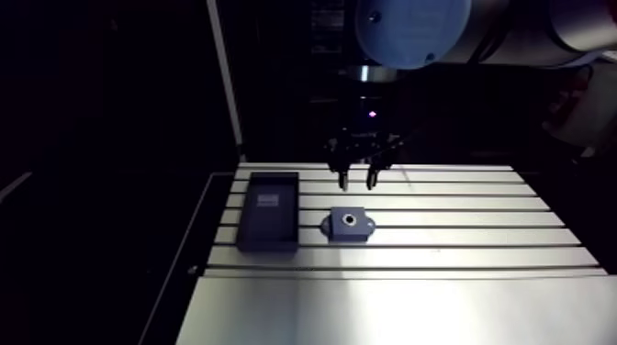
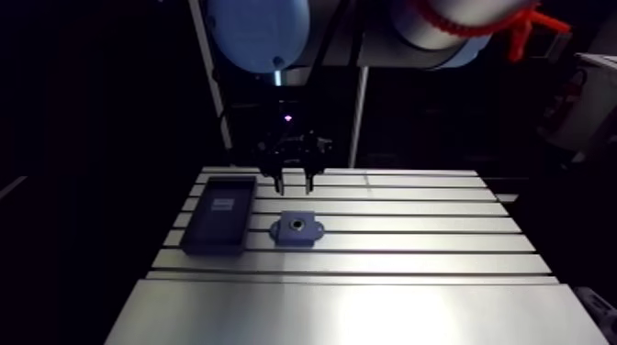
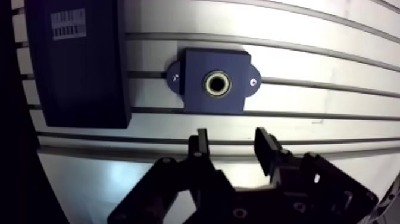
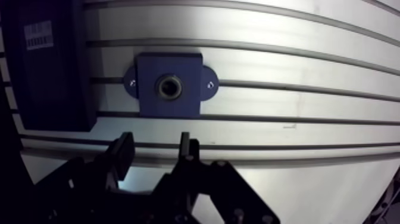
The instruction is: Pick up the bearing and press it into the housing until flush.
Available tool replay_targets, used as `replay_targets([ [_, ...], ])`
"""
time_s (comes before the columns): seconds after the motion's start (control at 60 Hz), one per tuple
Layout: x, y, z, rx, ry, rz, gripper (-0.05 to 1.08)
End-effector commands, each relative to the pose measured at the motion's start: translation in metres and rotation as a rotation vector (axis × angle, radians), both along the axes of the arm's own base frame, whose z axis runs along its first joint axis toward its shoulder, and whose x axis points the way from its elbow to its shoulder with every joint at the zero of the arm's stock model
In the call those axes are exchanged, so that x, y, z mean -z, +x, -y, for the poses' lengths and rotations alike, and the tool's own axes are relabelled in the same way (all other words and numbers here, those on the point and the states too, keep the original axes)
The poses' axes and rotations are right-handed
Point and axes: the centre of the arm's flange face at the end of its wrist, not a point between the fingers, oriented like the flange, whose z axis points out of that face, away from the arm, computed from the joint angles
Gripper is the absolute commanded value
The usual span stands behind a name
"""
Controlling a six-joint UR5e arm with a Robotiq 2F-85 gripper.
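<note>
Pale bearing within housing: wrist and arm views.

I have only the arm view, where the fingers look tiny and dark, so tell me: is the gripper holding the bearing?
Observer: No. In the wrist view the gripper is open, with nothing between its fingers.
Operator: Then where is it?
Observer: A pale metal ring sits in the bore of the housing; whether it is flush, I cannot tell.
Operator: Is the housing fastened?
Observer: A small screw shows at each end of it.
</note>
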Motion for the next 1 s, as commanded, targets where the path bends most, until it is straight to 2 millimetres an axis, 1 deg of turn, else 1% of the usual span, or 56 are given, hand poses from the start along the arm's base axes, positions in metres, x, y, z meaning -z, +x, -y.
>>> replay_targets([
  [0.017, -0.051, 0.006, 0.001, 0.001, -0.005, 0.042, 0.01],
  [0.033, -0.051, 0.006, 0.001, 0.001, -0.005, 0.042, 0.01],
  [0.067, -0.065, 0.008, 0.002, -0.001, -0.005, 0.046, 0.01],
  [0.083, -0.065, 0.008, 0.002, -0.001, -0.005, 0.046, 0.01],
  [0.117, -0.076, 0.011, 0.005, -0.005, -0.007, 0.048, 0.01],
  [0.133, -0.076, 0.011, 0.005, -0.005, -0.007, 0.048, 0.01],
  [0.15, -0.083, 0.012, 0.005, -0.005, -0.007, 0.046, 0.01],
  [0.167, -0.083, 0.012, 0.005, -0.005, -0.007, 0.046, 0.01],
  [0.183, -0.095, 0.014, 0.005, -0.003, -0.006, 0.042, 0.01],
  [0.2, -0.101, 0.015, 0.005, -0.002, -0.007, 0.039, 0.01],
  [0.217, -0.101, 0.015, 0.005, -0.002, -0.007, 0.039, 0.01],
  [0.233, -0.107, 0.016, 0.005, -0.004, -0.006, 0.035, 0.01],
  [0.25, -0.107, 0.016, 0.005, -0.004, -0.006, 0.035, 0.01],
  [0.3, -0.117, 0.018, 0.006, -0.005, -0.006, 0.029, 0.01],
  [0.35, -0.121, 0.019, 0.006, -0.005, -0.006, 0.026, 0.01],
  [0.383, -0.13, 0.02, 0.006, -0.006, -0.004, 0.018, 0.01],
  [0.517, -0.14, 0.021, 0.006, -0.006, -0.006, 0.022, 0.01],
  [0.567, -0.154, 0.023, 0.006, -0.003, -0.004, 0.001, 0.01],
  [0.65, -0.161, 0.023, 0.006, -0.001, -0.003, -0.01, 0.01],
  [0.683, -0.17, 0.024, 0.005, -0.001, -0.002, -0.012, 0.01],
  [0.75, -0.177, 0.024, 0.005, -0.002, -0.004, -0.01, 0.01],
  [0.85, -0.183, 0.024, 0.005, -0.001, -0.004, -0.01, 0.01],
  [1.0, -0.191, 0.032, 0.001, 0.002, -0.003, -0.028, 0.01],
])
